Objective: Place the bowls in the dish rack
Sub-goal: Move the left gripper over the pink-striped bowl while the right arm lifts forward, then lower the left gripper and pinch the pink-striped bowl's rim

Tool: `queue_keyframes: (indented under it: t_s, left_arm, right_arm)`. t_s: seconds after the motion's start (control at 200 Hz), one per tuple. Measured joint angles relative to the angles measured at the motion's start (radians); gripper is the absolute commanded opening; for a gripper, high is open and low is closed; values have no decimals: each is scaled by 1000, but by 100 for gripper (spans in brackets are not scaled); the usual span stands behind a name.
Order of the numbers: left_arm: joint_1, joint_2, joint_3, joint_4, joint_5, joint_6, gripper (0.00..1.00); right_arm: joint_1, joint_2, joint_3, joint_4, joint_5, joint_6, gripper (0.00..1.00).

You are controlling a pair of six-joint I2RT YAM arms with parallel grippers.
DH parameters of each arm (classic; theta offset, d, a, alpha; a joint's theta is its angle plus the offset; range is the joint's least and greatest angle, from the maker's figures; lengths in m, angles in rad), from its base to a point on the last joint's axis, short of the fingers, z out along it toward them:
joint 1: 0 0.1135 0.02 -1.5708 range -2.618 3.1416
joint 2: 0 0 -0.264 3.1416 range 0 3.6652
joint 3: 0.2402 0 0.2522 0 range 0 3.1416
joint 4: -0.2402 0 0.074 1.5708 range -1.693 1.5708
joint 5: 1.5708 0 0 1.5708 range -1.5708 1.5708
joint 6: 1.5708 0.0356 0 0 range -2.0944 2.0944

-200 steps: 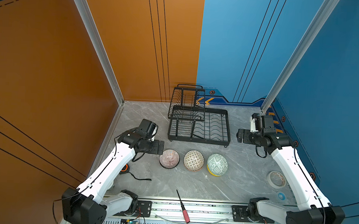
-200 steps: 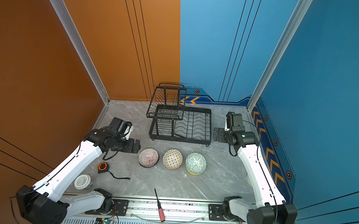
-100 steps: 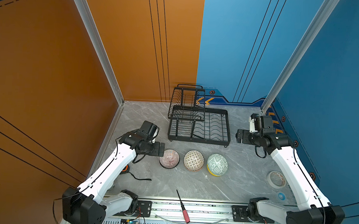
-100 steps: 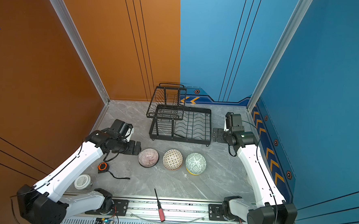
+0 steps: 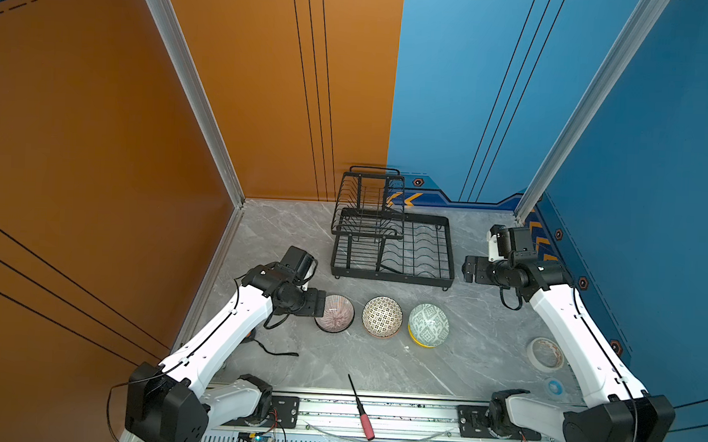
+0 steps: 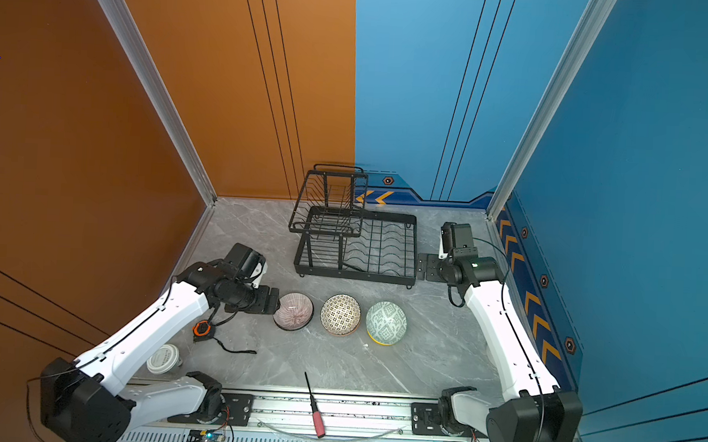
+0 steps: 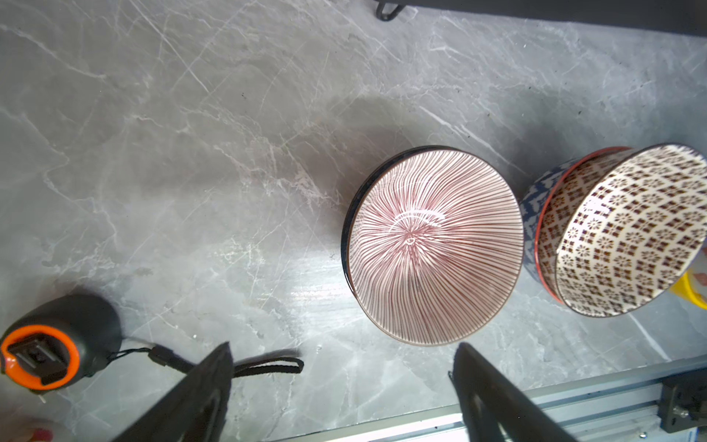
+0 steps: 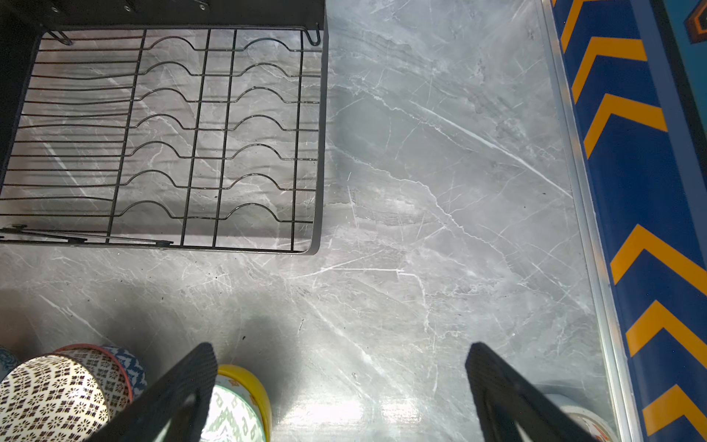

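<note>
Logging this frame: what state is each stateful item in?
Black wire dish rack: empty.
Pink radial-striped bowl: upright, nested in dark-rimmed bowl.
Brown-patterned bowl: upright, nested in blue-white bowl.
Green-white geometric bowl: upright, nested in yellow bowl.
Left pincer: open, empty.
Right pincer: open, empty.

A bare strip of table (image 5: 407, 292) is left between rack (image 5: 391, 277) and bowls (image 5: 382, 317); one rack end is covered by its raised basket (image 5: 368, 232).
</note>
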Motion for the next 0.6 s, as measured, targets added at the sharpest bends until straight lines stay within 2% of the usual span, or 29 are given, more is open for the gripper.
queue_keyframes:
  t_s: [0.205,0.601]
  left_arm:
    - [-10,39,-41,49,11,-30,67]
    - [-50,115,-43,107,13,-46,58]
  right_arm:
    - [4,5,0,1,-3,-5,100]
    - [11,29,0,2,-4,-10,100]
